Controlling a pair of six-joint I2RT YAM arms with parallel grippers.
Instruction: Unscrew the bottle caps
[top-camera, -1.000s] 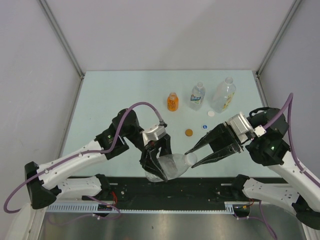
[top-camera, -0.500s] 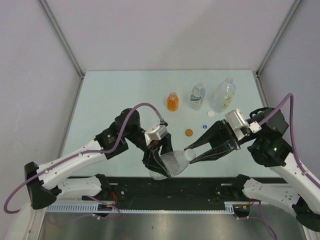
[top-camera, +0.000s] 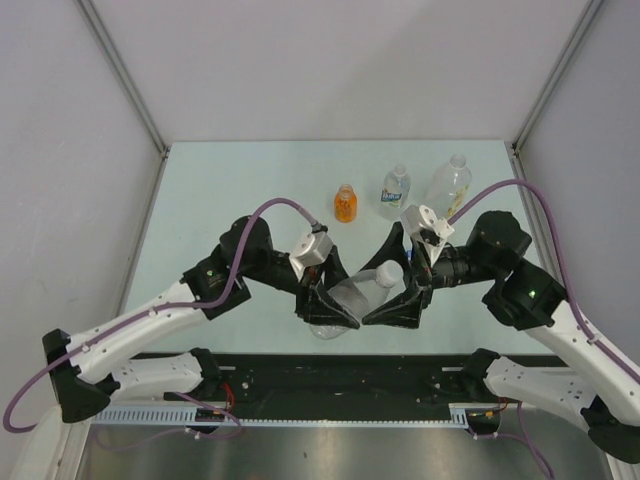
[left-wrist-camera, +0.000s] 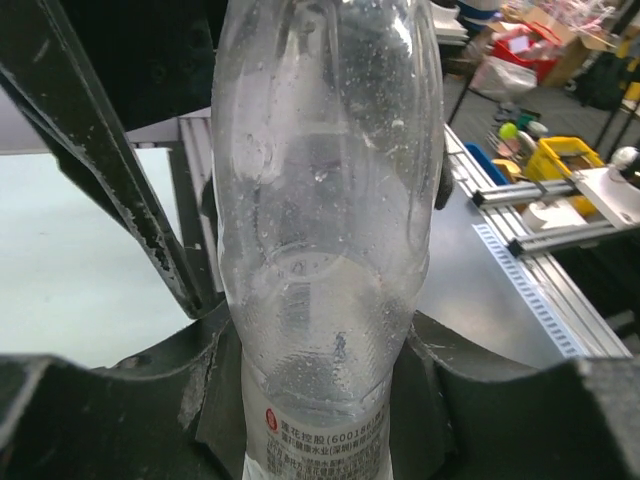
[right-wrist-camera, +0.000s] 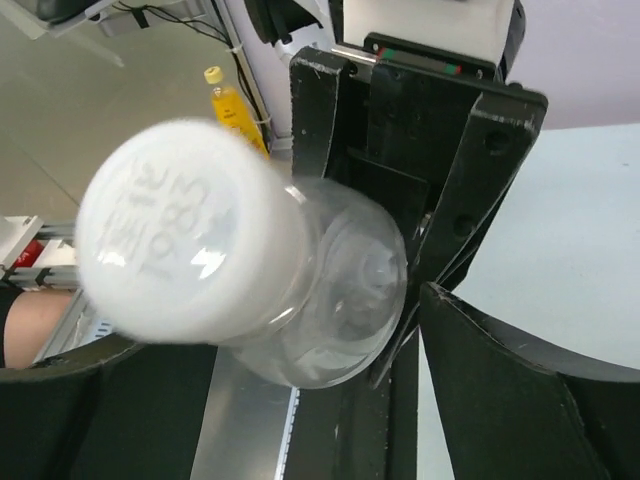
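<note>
My left gripper is shut on the lower body of a small clear bottle, held tilted above the table's near edge with its neck toward the right. Its white cap is on the neck. My right gripper is open, one finger on each side of the cap. In the left wrist view the bottle fills the middle, clamped at the label end by the gripper. In the right wrist view the cap faces the camera between the spread fingers, nearer the left one.
Three bottles stand at the back of the table: a small orange one, a blue-labelled clear one and a large clear one. The right arm lies over the table in front of them. The black base rail runs along the near edge.
My right gripper swung left from beside the bottle to its cap and went from partly open to wide open. The left gripper shifted the held bottle slightly right and up.
</note>
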